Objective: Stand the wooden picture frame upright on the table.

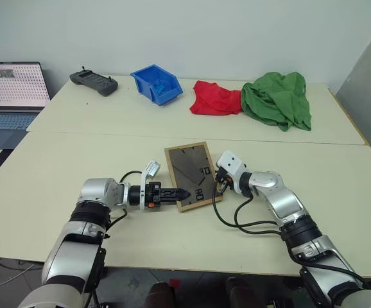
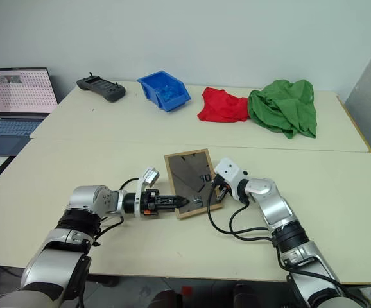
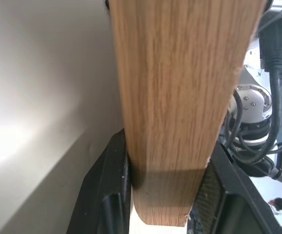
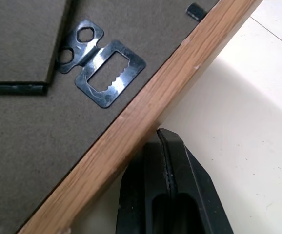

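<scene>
- Left eye view gives me the cream desk, a seam running across it and everything spread on top.
- At the far edge I see a green cloth with a red cloth just beside it, then a blue bin and a dark handheld controller. An open laptop sits off to my left.
- The wooden picture frame is near the middle of the desk between my two arms, its dark back board facing up and tilted.
- My left claw comes in level from the left; in the left wrist view its fingers clamp the frame's light-wood edge from both sides.
- My right claw is closed, its tips together, tucked under the frame's right rail by the metal hanger.
</scene>
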Available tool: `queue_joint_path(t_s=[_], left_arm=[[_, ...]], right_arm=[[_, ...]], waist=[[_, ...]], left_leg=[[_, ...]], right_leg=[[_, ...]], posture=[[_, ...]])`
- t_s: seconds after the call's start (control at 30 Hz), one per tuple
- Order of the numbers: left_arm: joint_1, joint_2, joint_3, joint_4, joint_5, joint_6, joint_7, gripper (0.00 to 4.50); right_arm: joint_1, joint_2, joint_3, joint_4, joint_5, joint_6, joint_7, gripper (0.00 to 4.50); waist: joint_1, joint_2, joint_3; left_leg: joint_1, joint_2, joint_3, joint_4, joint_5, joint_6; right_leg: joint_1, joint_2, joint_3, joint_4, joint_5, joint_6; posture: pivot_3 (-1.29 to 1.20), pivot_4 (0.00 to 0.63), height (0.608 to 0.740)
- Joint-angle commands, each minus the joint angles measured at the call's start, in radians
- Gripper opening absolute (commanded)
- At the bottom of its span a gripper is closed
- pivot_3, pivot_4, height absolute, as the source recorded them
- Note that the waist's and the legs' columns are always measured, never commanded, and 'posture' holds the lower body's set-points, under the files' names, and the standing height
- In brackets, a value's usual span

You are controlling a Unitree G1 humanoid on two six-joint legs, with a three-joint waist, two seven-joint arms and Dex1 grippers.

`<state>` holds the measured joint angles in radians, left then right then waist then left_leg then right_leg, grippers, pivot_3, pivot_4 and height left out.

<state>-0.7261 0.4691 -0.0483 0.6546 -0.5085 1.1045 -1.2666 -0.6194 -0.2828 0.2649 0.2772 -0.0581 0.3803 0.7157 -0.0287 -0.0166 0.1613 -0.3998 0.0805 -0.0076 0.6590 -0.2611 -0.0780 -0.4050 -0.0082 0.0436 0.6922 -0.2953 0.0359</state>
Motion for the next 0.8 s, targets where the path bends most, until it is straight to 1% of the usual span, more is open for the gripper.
queue_joint_path(t_s=[0.03,0.1,0.13,0.2,0.3,0.37,0.43,0.53,0.6,0.63,0.67,0.73,0.77,0.8], left_arm=[[-0.046,0.021,0.098,-0.079,-0.028,-0.018,0.086,1.29],[-0.055,0.041,0.131,-0.15,-0.071,0.024,0.08,1.29],[-0.06,0.052,0.147,-0.183,-0.09,0.045,0.081,1.29],[-0.054,0.081,0.162,-0.285,-0.129,0.081,0.076,1.29],[-0.026,0.125,0.161,-0.452,-0.175,0.118,0.081,1.29],[-0.015,0.144,0.159,-0.509,-0.189,0.121,0.087,1.29],[-0.013,0.162,0.149,-0.545,-0.192,0.113,0.091,1.29],[-0.028,0.169,0.151,-0.556,-0.193,0.098,0.109,1.29],[-0.033,0.17,0.151,-0.556,-0.191,0.087,0.117,1.29],[-0.033,0.17,0.151,-0.559,-0.195,0.09,0.121,1.29],[-0.029,0.172,0.147,-0.565,-0.195,0.089,0.123,1.29],[-0.025,0.176,0.141,-0.57,-0.194,0.084,0.125,1.29],[-0.024,0.176,0.141,-0.57,-0.195,0.084,0.126,1.29],[-0.022,0.173,0.147,-0.572,-0.194,0.077,0.133,1.29]], right_arm=[[-0.032,-0.078,-0.092,-0.05,0.022,-0.022,-0.011,0.0],[-0.053,-0.126,-0.143,-0.076,0.057,-0.009,0.016,0.0],[-0.065,-0.148,-0.168,-0.095,0.082,0.004,0.037,0.27],[-0.096,-0.184,-0.228,-0.17,0.193,0.105,0.115,0.52],[-0.144,-0.228,-0.272,-0.302,0.388,0.267,0.259,1.14],[-0.18,-0.229,-0.284,-0.351,0.48,0.352,0.301,1.65],[-0.238,-0.201,-0.286,-0.359,0.539,0.406,0.3,2.07],[-0.311,-0.141,-0.268,-0.351,0.591,0.432,0.287,2.75],[-0.333,-0.116,-0.253,-0.35,0.605,0.432,0.287,3.24],[-0.347,-0.089,-0.248,-0.341,0.609,0.428,0.272,3.38],[-0.356,-0.07,-0.24,-0.334,0.608,0.422,0.259,3.66],[-0.364,-0.051,-0.217,-0.323,0.591,0.399,0.25,4.02],[-0.363,-0.049,-0.193,-0.316,0.564,0.372,0.25,4.3],[-0.36,-0.032,-0.173,-0.296,0.535,0.339,0.232,4.46]], waist=[[-0.001,-0.001,0.0],[-0.002,-0.001,0.002],[-0.003,-0.001,0.002],[-0.004,-0.001,0.004],[-0.007,-0.001,0.005],[-0.008,-0.001,0.005],[-0.01,0.0,0.005],[-0.01,0.0,0.005],[-0.007,0.0,0.005],[-0.005,0.0,0.005],[-0.004,0.0,0.005],[-0.003,0.0,0.005],[-0.002,0.0,0.005],[-0.001,0.0,0.005]], left_leg=[[0.0,0.0,0.0,0.0,0.0,0.0],[-0.001,0.0,-0.001,0.0,0.0,0.0],[-0.001,0.0,-0.001,0.0,0.0,0.0],[-0.002,0.0,-0.001,0.0,0.0,0.0],[-0.002,0.001,-0.001,-0.002,0.0,0.0],[-0.001,0.001,-0.001,-0.003,0.0,0.0],[-0.001,0.001,-0.001,-0.003,0.0,0.0],[0.0,0.001,-0.001,-0.002,0.0,0.0],[-0.001,0.001,-0.001,-0.002,0.0,0.0],[-0.001,0.001,-0.001,-0.002,0.0,0.0],[-0.001,0.001,-0.001,-0.002,0.0,0.0],[-0.002,0.001,-0.001,-0.002,0.0,0.001],[-0.002,0.001,-0.001,-0.002,0.0,0.001],[-0.002,0.001,-0.001,-0.002,0.0,0.001]], right_leg=[[0.0,0.0,0.0,0.0,0.0,0.0],[-0.001,0.0,0.0,0.0,0.0,0.0],[-0.001,0.0,0.0,0.0,0.0,0.0],[-0.002,0.0,0.0,0.0,0.0,0.0],[-0.002,0.001,0.0,-0.001,0.0,0.0],[-0.002,0.001,0.0,-0.002,0.0,0.0],[-0.001,0.001,0.0,-0.002,0.0,0.0],[-0.001,0.001,0.0,-0.001,0.0,0.0],[-0.001,0.001,0.0,-0.001,0.0,0.0],[-0.001,0.001,0.0,-0.001,0.0,0.0],[-0.002,0.001,0.0,-0.002,0.0,0.0],[-0.002,0.001,0.0,-0.002,0.0,0.0],[-0.002,0.001,-0.001,-0.002,0.0,0.0],[-0.002,0.001,-0.001,-0.002,0.0,0.0]], posture=[[0.0,0.15,0.74],[0.0,0.15,0.74],[0.0,0.15,0.74],[0.0,0.15,0.74],[0.0,0.15,0.74],[0.0,0.15,0.74],[0.0,0.15,0.74],[0.0,0.15,0.74],[0.0,0.15,0.74],[0.0,0.15,0.74],[0.0,0.15,0.74],[0.0,0.15,0.74],[0.0,0.15,0.74],[0.0,0.15,0.74]])
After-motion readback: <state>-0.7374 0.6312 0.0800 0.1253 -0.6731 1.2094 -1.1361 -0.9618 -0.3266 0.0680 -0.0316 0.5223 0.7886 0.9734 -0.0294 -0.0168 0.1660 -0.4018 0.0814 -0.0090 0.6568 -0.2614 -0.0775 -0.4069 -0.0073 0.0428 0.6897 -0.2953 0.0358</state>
